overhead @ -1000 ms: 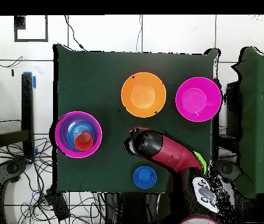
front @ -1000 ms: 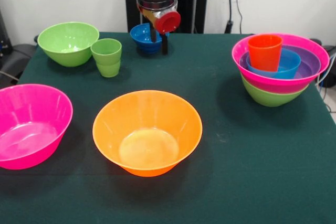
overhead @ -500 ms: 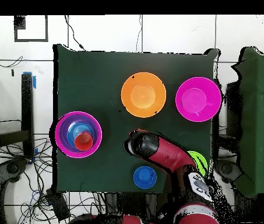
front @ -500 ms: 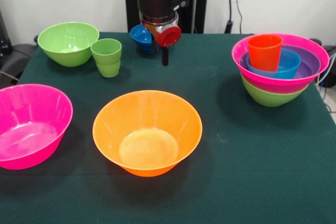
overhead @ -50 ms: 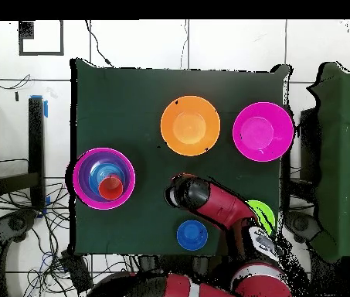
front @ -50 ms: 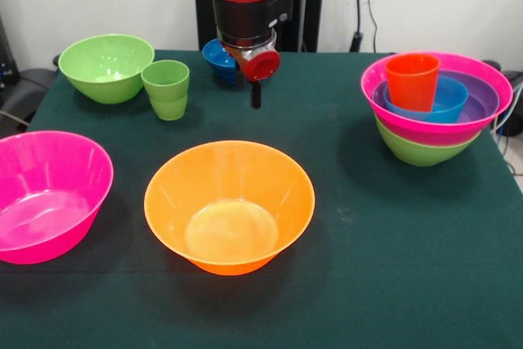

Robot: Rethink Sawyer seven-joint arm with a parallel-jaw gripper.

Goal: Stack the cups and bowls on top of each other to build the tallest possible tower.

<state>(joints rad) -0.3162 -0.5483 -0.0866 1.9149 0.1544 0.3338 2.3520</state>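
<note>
1. Front view, far left: a large glossy pink plastic bowl (front @ -50 ms: pixel 47 194) stands upright and empty at the table's (front @ -50 ms: pixel 392 267) near-left edge.
2. Behind it, a medium green plastic bowl (front @ -50 ms: pixel 106 66) stands at the far-left corner, with a light green plastic cup with a stepped base (front @ -50 ms: pixel 167 88) just beside it.
3. At centre, a large orange plastic bowl (front @ -50 ms: pixel 230 205) stands upright and empty.
4. Above and behind it, the red and black arm's gripper (front @ -50 ms: pixel 256 94) hangs over bare table, holding nothing. One dark finger shows below the red cap; the fingers are wide open.
5. A small blue plastic bowl (front @ -50 ms: pixel 218 56) stands behind the arm, partly hidden.
6. At the right, the tower (front @ -50 ms: pixel 435 108) comprises a green bowl at the base, then pink, purple and blue bowls nested, with a smooth orange-red plastic cup (front @ -50 ms: pixel 412 80) upright on top.
</note>
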